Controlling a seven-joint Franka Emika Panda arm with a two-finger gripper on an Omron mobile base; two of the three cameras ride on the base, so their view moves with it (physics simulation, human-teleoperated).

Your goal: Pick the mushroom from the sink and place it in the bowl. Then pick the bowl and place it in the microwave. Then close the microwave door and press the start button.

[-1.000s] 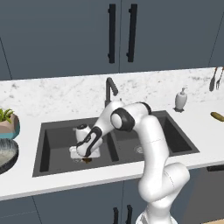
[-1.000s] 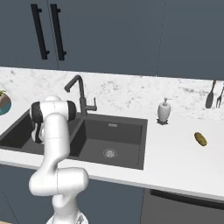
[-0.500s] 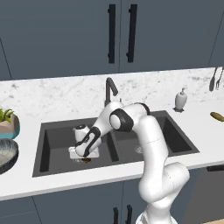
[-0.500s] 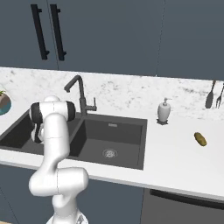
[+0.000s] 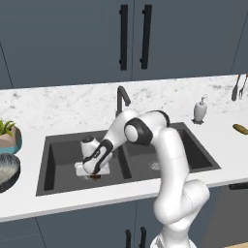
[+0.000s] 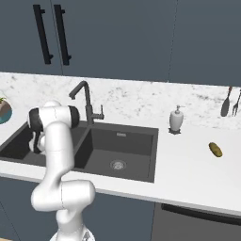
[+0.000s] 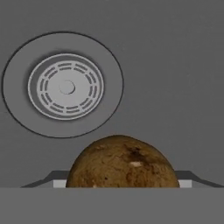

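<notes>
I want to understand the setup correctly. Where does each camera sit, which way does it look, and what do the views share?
Left base view: behind the arm, left side, looking down at the sink; arm and gripper show.
Right base view: behind, right side, facing the same sink; arm at left.
Hand view: on the hand, looking down at the mushroom and drain.
Shared: sink, faucet.

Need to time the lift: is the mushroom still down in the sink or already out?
In the sink. The mushroom sits on the basin floor beside the round drain, under the lowered pincer.
</notes>
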